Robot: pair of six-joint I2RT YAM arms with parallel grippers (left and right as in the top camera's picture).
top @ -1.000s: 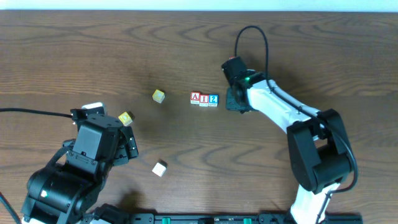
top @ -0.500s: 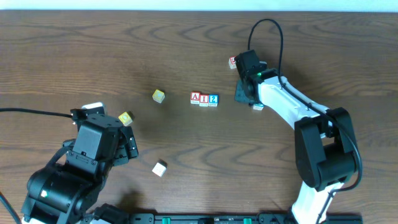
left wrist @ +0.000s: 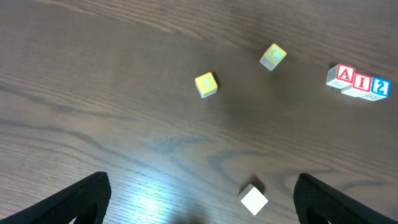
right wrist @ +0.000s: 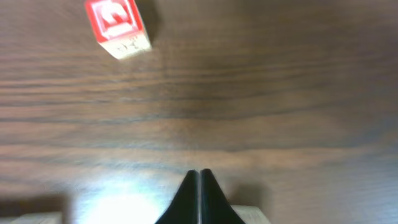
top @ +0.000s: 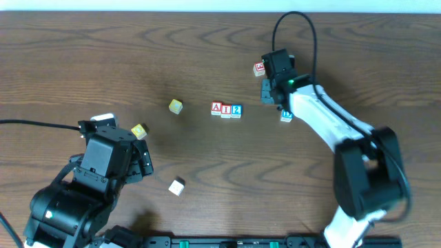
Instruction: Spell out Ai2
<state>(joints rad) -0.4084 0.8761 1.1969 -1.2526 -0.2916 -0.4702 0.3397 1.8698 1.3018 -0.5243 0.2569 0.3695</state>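
Three lettered blocks stand in a touching row at mid table: a red A [top: 216, 108], a red I [top: 226, 109] and a blue 2 [top: 236, 110]. The row also shows in the left wrist view [left wrist: 359, 81]. My right gripper [top: 269, 93] is shut and empty, to the right of the row and apart from it; its closed fingertips [right wrist: 199, 177] show over bare wood. My left gripper [top: 141, 165] is open and empty at the front left, its fingers [left wrist: 199, 202] wide apart.
A red-faced block [top: 260, 68] lies just behind my right gripper, also in the right wrist view [right wrist: 118, 28]. A blue-marked block [top: 286, 116] lies under the right arm. Two yellow blocks [top: 176, 105] [top: 140, 131] and a white block [top: 177, 186] lie left of the row.
My right gripper has drawn back from the row, to the right and toward the far edge. The red-faced and blue-marked blocks it covered now show. The left arm has not moved.
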